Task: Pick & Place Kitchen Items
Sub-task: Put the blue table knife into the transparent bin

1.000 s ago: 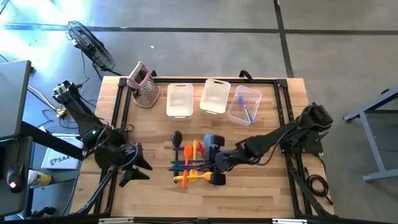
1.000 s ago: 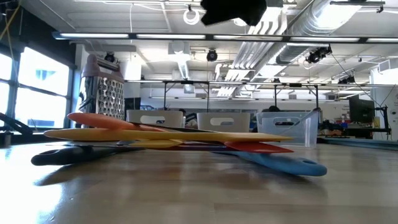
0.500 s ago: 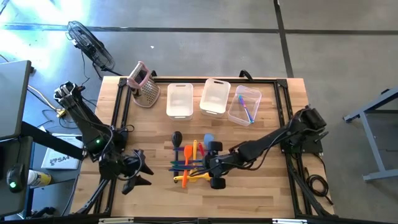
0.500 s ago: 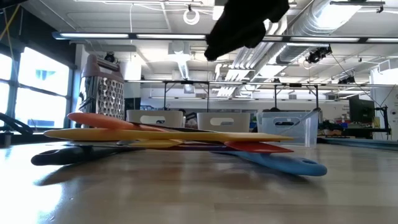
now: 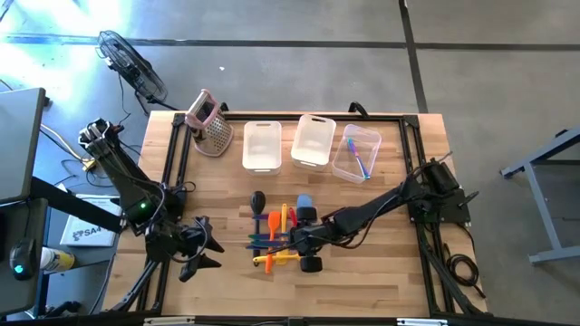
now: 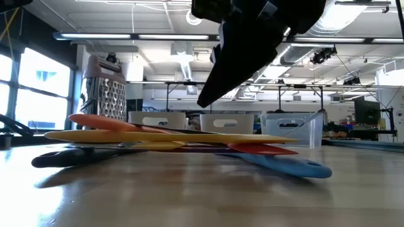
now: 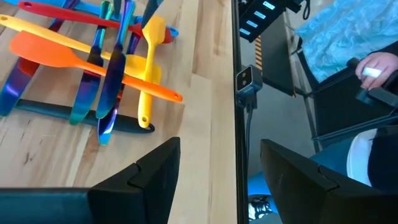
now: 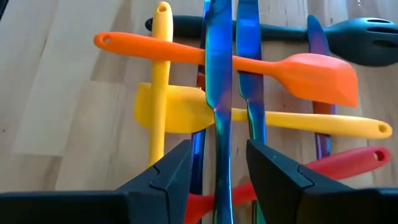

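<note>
Crossed utensils (image 8: pixel 249 118) — orange, yellow, iridescent blue

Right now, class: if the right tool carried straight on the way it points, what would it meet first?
Probably the iridescent blue knife on top of the utensil pile: the right tool stands open astride it. How far above it hangs is unclear.

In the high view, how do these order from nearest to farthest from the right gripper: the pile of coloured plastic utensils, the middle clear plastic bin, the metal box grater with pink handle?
1. Pile of coloured plastic utensils: directly beside the right gripper, at the table's centre.
2. Middle clear plastic bin: along the far edge.
3. Metal box grater with pink handle: far-left corner, farthest away.
</note>
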